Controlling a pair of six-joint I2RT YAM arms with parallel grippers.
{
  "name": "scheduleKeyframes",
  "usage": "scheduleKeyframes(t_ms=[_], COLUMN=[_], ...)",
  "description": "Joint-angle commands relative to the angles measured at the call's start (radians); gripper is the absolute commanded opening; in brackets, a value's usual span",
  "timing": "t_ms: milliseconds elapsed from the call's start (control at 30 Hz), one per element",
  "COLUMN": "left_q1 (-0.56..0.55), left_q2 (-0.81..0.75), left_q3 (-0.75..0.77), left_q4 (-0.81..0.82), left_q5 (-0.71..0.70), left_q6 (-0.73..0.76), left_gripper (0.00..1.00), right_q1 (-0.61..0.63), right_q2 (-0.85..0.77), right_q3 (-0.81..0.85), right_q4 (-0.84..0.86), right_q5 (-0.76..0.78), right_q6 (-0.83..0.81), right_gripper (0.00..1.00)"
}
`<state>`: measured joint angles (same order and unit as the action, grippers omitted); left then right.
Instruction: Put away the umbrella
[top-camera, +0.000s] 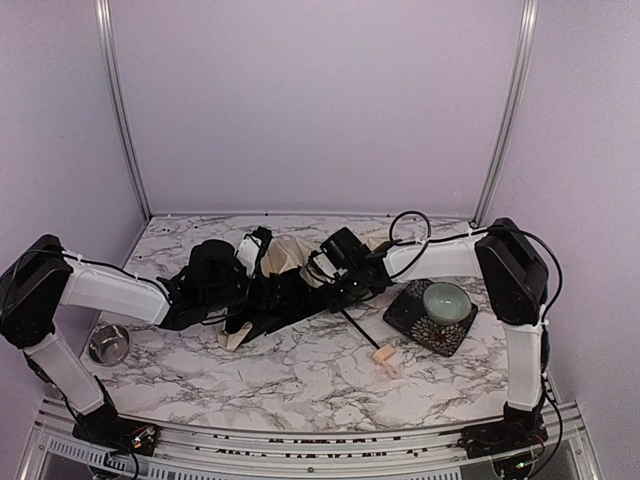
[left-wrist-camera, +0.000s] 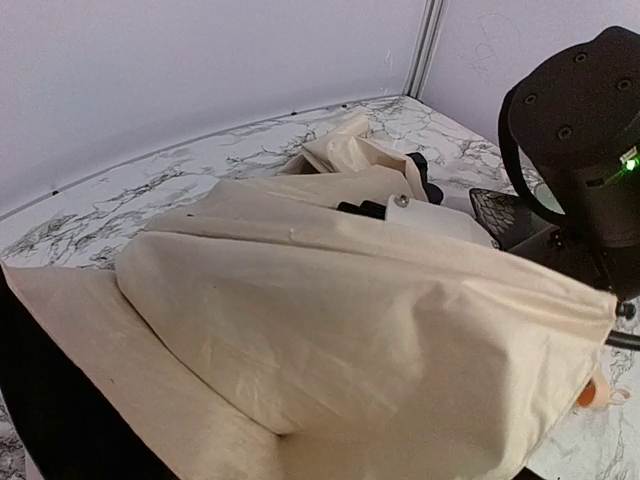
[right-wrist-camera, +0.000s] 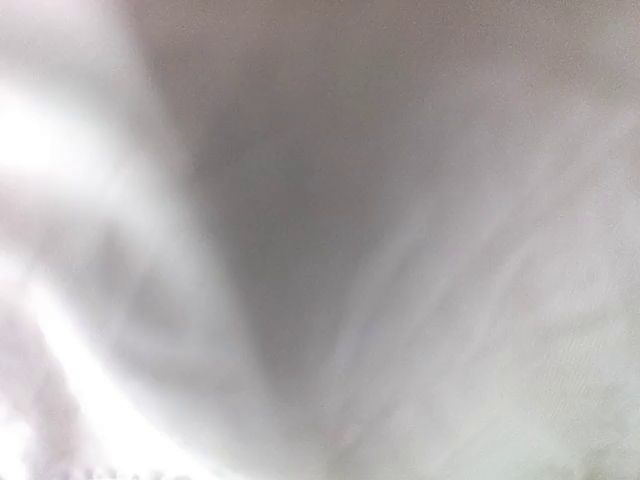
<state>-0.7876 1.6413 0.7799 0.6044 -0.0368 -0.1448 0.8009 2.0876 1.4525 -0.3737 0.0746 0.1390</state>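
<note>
The umbrella (top-camera: 285, 256) lies crumpled at mid-table, with cream fabric on top and black lining (top-camera: 268, 302) spread under it. Its thin black shaft (top-camera: 360, 330) runs out to the pale tan handle (top-camera: 388, 360) on the marble. My left gripper (top-camera: 240, 262) is buried in the canopy from the left and my right gripper (top-camera: 325, 268) from the right. Their fingers are hidden by fabric. Cream fabric (left-wrist-camera: 330, 330) fills the left wrist view. Blurred pale fabric (right-wrist-camera: 320, 260) covers the right wrist view.
A small metal bowl (top-camera: 108, 343) sits at the left edge near my left arm. A black patterned square plate (top-camera: 412, 318) holding a pale green bowl (top-camera: 446, 299) stands right of the umbrella, also showing in the left wrist view (left-wrist-camera: 495, 210). Walls enclose the back and sides.
</note>
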Motion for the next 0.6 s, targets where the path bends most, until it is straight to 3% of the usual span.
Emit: scheduleKeyframes(t_ms=[0, 100, 167, 367, 567], left_q1=[-0.036, -0.108, -0.149, -0.165, -0.165], left_q2=[-0.126, -0.216, -0.268, -0.406, -0.397], left_q3=[-0.042, -0.068, -0.076, -0.116, -0.105], left_q4=[-0.037, -0.111, -0.147, -0.166, -0.162], left_q5=[-0.120, -0.245, -0.257, -0.103, 0.083], left_q6=[0.053, 0.143, 0.172, 0.111, 0.089], left_gripper=[0.69, 0.69, 0.69, 0.70, 0.79], right_q1=[-0.015, -0.020, -0.020, 0.006, 0.163], right_q2=[-0.069, -0.101, -0.130, -0.252, -0.328], right_q3=[0.062, 0.114, 0.146, 0.128, 0.001], right_q4=[0.097, 0.175, 0.252, 0.629, 1.050], right_q5=[-0.052, -0.082, -0.095, -0.082, 0.116], right_q6=[0.027, 0.028, 0.043, 0.121, 0.008], right_gripper=[0.00, 0.00, 0.00, 0.00, 0.00])
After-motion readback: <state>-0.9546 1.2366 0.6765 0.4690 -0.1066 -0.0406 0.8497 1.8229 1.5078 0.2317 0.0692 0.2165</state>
